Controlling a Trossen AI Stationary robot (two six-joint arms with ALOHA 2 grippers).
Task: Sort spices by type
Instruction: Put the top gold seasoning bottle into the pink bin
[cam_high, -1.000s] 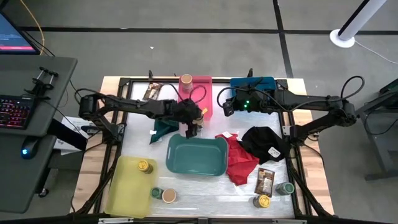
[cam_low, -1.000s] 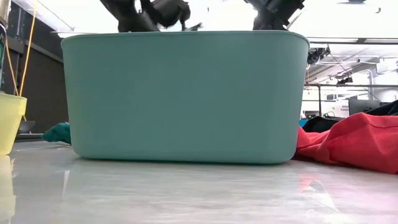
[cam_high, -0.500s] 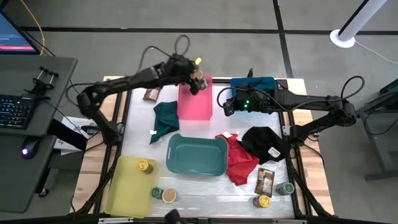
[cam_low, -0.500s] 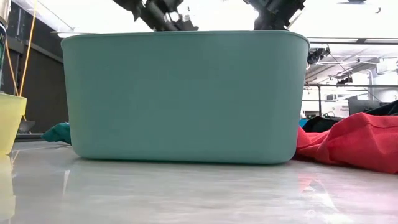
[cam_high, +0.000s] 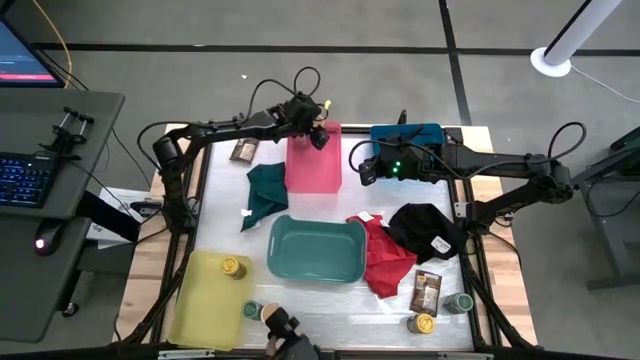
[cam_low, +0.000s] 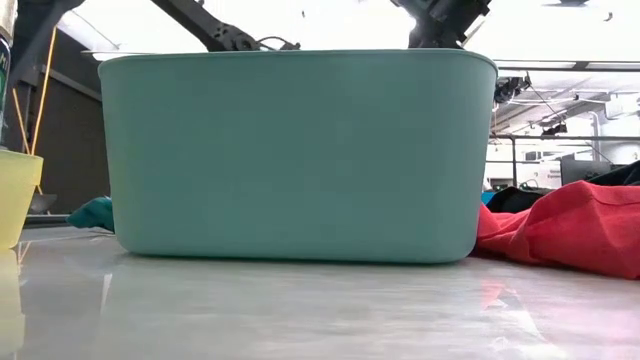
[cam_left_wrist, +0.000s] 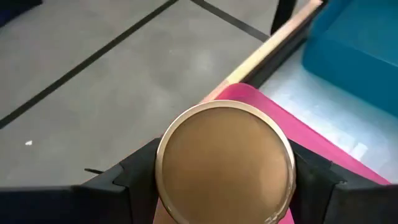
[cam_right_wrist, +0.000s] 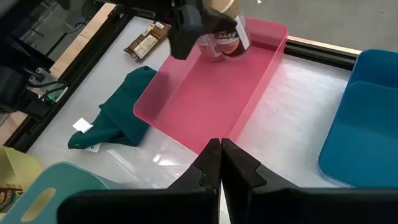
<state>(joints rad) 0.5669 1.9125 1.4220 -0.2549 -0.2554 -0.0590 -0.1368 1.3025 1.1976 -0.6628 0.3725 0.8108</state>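
A tan-lidded spice jar (cam_left_wrist: 225, 163) is gripped between the fingers of the left gripper (cam_high: 314, 129) above the far end of the pink bin (cam_right_wrist: 205, 99), while the right gripper (cam_right_wrist: 220, 163), fingers closed on nothing, is parked beside the blue bin (cam_high: 408, 135).

The high camera looked straight down on the whole worktop (cam_high: 330, 300) and both arms. The low camera sat at worktop height, so close to the teal bin (cam_low: 290, 150) that its wall filled most of the picture; the high view showed the same bin from above. The left wrist camera looked down onto a tan jar lid (cam_left_wrist: 225, 163) over the pink bin (cam_left_wrist: 323, 149). The right wrist camera faced that same pink bin and jar from farther off.
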